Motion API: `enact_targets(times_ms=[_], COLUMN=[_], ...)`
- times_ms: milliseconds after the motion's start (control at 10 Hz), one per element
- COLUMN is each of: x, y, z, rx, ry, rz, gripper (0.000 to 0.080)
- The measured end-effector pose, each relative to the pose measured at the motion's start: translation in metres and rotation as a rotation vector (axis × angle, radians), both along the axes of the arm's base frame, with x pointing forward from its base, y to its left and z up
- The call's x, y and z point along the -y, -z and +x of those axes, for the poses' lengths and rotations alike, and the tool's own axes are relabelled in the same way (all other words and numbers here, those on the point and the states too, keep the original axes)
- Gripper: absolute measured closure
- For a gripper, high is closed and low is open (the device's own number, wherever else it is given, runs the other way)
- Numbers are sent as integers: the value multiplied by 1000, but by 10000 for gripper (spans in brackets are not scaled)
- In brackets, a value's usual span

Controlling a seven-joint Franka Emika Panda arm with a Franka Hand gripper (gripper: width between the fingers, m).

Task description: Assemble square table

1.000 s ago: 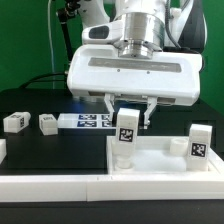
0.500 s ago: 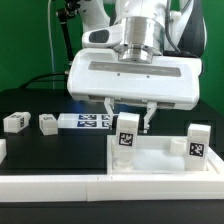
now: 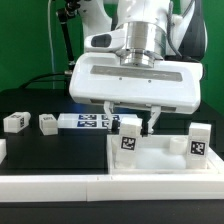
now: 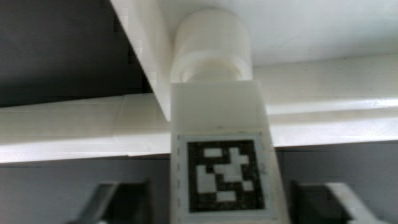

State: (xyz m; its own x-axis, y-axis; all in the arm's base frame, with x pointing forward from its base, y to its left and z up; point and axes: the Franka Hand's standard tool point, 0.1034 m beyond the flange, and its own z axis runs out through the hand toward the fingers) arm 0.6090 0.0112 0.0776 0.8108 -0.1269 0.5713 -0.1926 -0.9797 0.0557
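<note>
The white square panel [image 3: 160,163] lies on the black table at the exterior view's right. One tagged white leg [image 3: 129,143] stands upright on its near-left part; another [image 3: 198,142] stands at its right. My gripper [image 3: 131,122] hangs straight above the first leg, its fingers either side of the leg's top. In the wrist view the leg [image 4: 222,140] fills the middle over the panel [image 4: 71,130]. My gripper [image 4: 222,205] is open, with a dark gap between the leg and each finger [image 4: 111,205]. Two more legs [image 3: 15,122] [image 3: 47,123] lie on the table at the left.
The marker board [image 3: 92,122] lies flat behind the panel, between the loose legs and my gripper. Long white bars [image 3: 50,186] edge the table along the front. A black stand and cables rise at the back left.
My gripper has come down a little over the standing leg, and the leg has sunk with it. The leg has shifted slightly to the exterior view's right.
</note>
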Motion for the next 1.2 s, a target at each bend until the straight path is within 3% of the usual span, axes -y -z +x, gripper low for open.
enact_targets(times_ms=[100,200,800,1000,1200], x=[0,0,4,23,25], y=[0,0,0,-13,-23], z=[0,0,0,8,14], rx=[0,0,-13,-65,-136], ry=[0,0,-7,22,35], rz=[0,0,-5,37,85], gripper=[234,173,151,151,151])
